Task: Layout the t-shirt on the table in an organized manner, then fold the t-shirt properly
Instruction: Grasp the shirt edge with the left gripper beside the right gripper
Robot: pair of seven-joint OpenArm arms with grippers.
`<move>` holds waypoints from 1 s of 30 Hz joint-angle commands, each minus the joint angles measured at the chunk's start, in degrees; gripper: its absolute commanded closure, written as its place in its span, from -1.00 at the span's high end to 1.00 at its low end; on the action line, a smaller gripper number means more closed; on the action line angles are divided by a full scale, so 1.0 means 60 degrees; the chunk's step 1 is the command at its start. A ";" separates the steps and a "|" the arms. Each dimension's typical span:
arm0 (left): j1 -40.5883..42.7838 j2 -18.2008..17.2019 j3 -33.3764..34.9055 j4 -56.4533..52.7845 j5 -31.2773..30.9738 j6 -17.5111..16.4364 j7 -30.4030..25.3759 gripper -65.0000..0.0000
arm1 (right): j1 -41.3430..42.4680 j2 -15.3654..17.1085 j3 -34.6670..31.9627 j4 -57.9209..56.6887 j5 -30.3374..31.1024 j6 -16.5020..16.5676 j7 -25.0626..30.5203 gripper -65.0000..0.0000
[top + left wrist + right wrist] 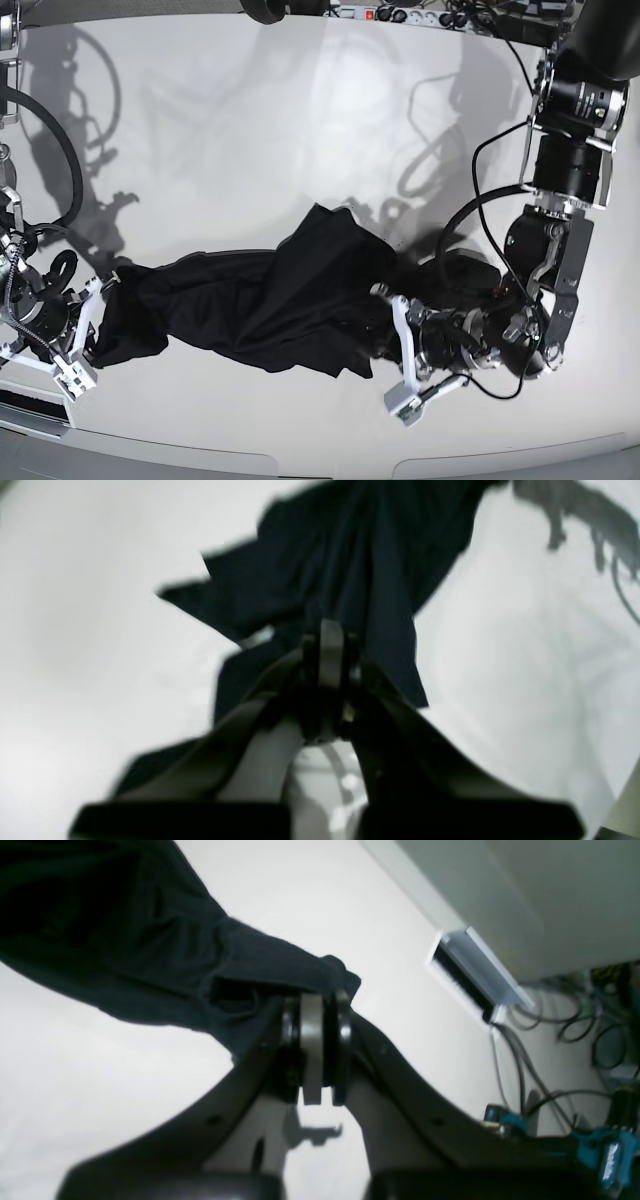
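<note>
Stretching the t-shirt [270, 300] flat is judged to be the step in hand, since the garment lies bunched across the lower middle of the table [250, 120], running from nine o'clock to three o'clock in the base view. The left gripper [331, 652] is seen in its wrist view with its jaws pressed together, empty, above a pleated bundle of the black cloth, which fans away toward twelve o'clock. The right gripper [316, 1005] is clamped on a bunched edge of the shirt, the fabric trailing off toward ten o'clock in its own view. Which parts of the shirt are pinched cannot be told from the crumpled folds.

For the spread to be done well, the left gripper should first take hold of the cloth, then both grips should be kept firm while the ends are drawn apart evenly, one toward nine o'clock and one toward three o'clock, low over the tabletop. Tension is best built gently, so that the cloth is not jerked from either pinch. The raised hump near the middle should be watched, as twisted layers there could be locked in by hard pulling.
</note>
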 commanded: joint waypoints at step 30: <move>0.0645 0.1228 -0.0040 -0.3880 0.1111 -0.0146 -0.3191 -1.00 | 0.0237 0.0164 0.0098 0.0062 0.0390 0.0277 0.0186 -1.00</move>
